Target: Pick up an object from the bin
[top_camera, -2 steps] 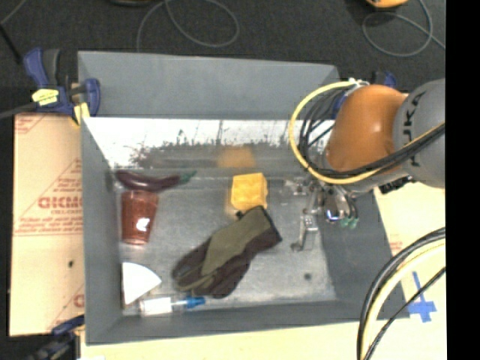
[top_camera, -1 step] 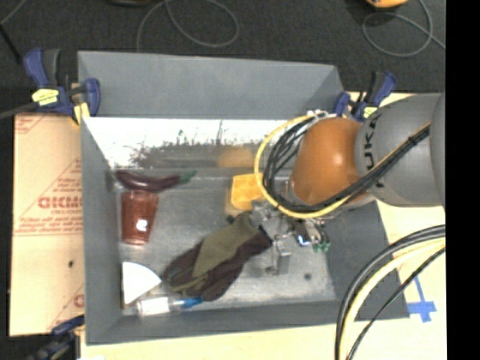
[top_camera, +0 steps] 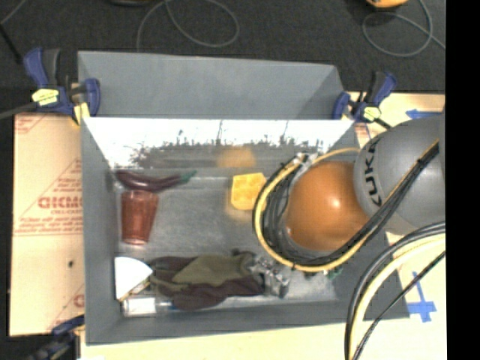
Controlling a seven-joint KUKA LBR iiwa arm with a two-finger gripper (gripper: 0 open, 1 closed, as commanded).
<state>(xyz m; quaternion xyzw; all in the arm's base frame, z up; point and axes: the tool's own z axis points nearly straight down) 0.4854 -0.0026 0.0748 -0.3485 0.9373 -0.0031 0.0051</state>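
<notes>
My gripper (top_camera: 274,276) is low in the bin near the front wall, under the arm's orange cover. It is at the right end of a crumpled dark olive and maroon cloth (top_camera: 201,280) that lies along the bin's front, and it appears to touch the cloth's edge. A yellow sponge block (top_camera: 247,190) lies behind the gripper, in the middle of the bin, partly hidden by the arm's cables.
A translucent red cup (top_camera: 139,216) stands at the left, with a dark purple eggplant-shaped thing (top_camera: 152,178) behind it. A white piece (top_camera: 131,273) and a clear tube (top_camera: 142,304) lie in the front left corner. The arm covers the bin's right side.
</notes>
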